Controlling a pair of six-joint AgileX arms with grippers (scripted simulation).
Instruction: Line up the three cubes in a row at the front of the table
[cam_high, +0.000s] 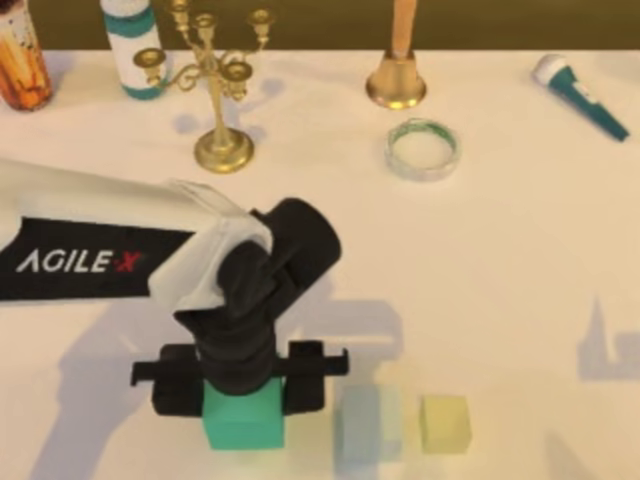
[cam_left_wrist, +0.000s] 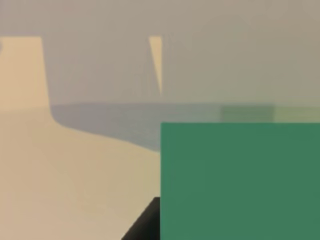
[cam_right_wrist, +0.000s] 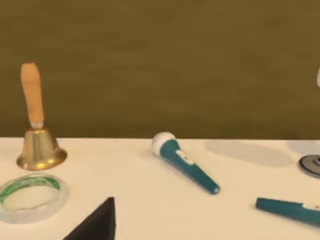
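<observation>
Now left gripper (cam_high: 243, 400) sits over the teal-green cube (cam_high: 243, 420); grasping or released, unclear

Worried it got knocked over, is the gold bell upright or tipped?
Upright: the gold bell stands on its mouth on the table, orange handle pointing up.

Teal-green cube (cam_high: 243, 420): top partly covered by the left gripper (cam_high: 240, 385) in the top view; cropped by the frame edge in the left wrist view. Finger contact is obscured, possibly closed. Right gripper is partly seen in the right wrist view. Bell handle (cam_high: 403, 25) is cut off.
</observation>
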